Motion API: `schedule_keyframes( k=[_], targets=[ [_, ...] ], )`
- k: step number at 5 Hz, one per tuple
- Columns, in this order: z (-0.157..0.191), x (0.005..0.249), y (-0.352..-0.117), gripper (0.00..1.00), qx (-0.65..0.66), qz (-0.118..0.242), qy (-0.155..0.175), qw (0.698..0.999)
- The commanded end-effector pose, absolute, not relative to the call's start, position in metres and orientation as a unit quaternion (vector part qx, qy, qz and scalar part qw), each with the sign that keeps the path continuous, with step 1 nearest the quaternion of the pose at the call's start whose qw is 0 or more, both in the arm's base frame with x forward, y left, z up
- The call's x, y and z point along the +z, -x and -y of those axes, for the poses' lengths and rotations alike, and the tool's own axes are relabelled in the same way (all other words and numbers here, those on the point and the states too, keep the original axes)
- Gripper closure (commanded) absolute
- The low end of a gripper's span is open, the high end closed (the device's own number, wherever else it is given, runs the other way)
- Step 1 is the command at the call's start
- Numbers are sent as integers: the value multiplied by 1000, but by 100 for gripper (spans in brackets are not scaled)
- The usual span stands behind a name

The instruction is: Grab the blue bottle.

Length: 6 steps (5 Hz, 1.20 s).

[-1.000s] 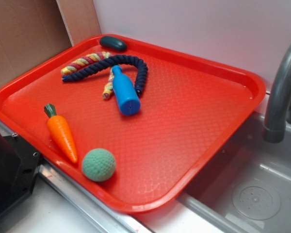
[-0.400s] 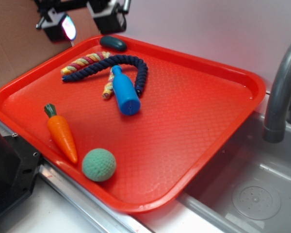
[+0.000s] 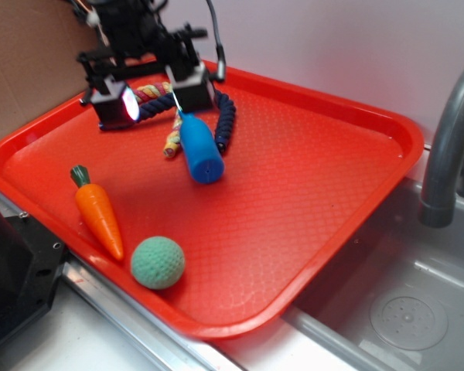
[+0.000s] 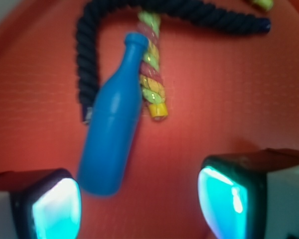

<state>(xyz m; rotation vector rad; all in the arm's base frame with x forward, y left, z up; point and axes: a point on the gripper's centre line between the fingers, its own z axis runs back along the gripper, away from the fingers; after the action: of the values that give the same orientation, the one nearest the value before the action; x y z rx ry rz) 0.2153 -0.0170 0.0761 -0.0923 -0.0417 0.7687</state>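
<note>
The blue bottle (image 3: 199, 147) lies on its side on the red tray (image 3: 309, 178), neck toward the back, base toward the front. It shows in the wrist view (image 4: 112, 129), running from upper right to lower left. My gripper (image 3: 151, 99) hangs open above the back left of the tray, just behind and left of the bottle's neck, holding nothing. In the wrist view the gripper (image 4: 139, 206) has its two glowing pads wide apart, with the bottle's base just above the left fingertip (image 4: 50, 206).
A dark navy braided rope (image 3: 226, 116) and a yellow-red-green rope (image 3: 172, 141) lie by the bottle's neck. An orange carrot (image 3: 99, 210) and a green ball (image 3: 158, 262) sit at the tray's front left. A grey faucet (image 3: 448, 147) and sink (image 3: 402, 309) are at the right.
My gripper has come down from the upper left edge of the view to just above the ropes by the bottle's neck. The bottle and other toys have not moved.
</note>
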Motion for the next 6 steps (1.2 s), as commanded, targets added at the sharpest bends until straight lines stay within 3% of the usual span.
schedule_keyframes(
  k=[1, 2, 3, 4, 5, 6],
  targets=[
    [22, 54, -244, 0, 393, 44, 17, 918],
    [26, 42, -250, 0, 407, 43, -22, 912],
    [23, 38, -248, 22, 406, 28, -29, 913],
    [19, 50, -243, 100, 383, 18, -11, 924],
    [6, 89, -231, 100, 265, -30, 69, 961],
    [-17, 141, -199, 100, 144, -13, 24, 989]
  ],
)
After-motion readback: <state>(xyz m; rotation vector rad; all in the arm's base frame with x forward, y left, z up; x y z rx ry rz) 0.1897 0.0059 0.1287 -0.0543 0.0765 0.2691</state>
